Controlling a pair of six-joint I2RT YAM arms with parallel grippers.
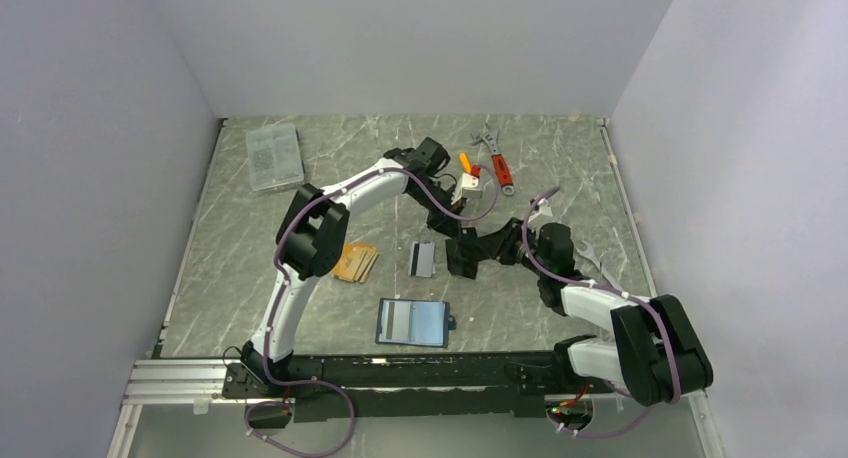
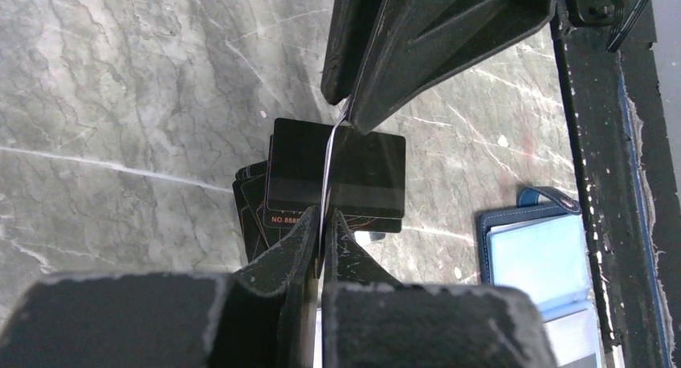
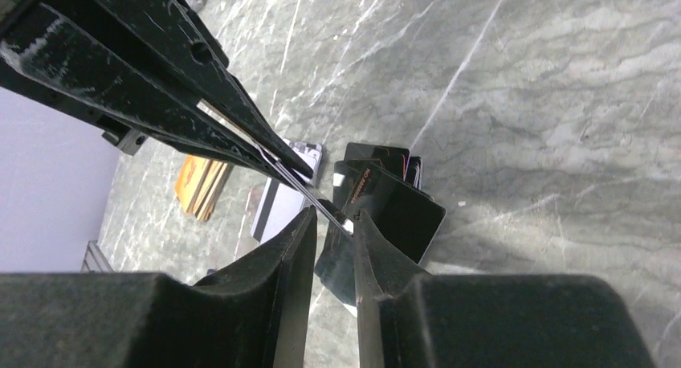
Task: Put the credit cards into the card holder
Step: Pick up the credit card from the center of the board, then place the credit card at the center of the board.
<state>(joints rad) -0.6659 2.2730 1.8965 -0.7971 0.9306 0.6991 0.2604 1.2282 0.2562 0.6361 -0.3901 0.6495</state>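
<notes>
A thin card (image 2: 328,171) hangs edge-on above the table, and my left gripper (image 2: 324,219) is shut on it. My right gripper (image 3: 333,215) meets it tip to tip and stands open, the far end of the card (image 3: 309,198) lying against one finger with a gap on the other side. Below them a small pile of black credit cards (image 2: 365,163) lies on the table. Orange-tan cards (image 1: 356,262) and a white-grey card with a black stripe (image 1: 423,259) lie to the left. The navy card holder (image 1: 412,322) lies open near the front.
A clear plastic box (image 1: 273,156) sits at the back left. A red-handled wrench (image 1: 497,160) and a small orange and red object (image 1: 468,178) lie at the back. Another wrench (image 1: 590,258) lies beside the right arm. Walls enclose three sides.
</notes>
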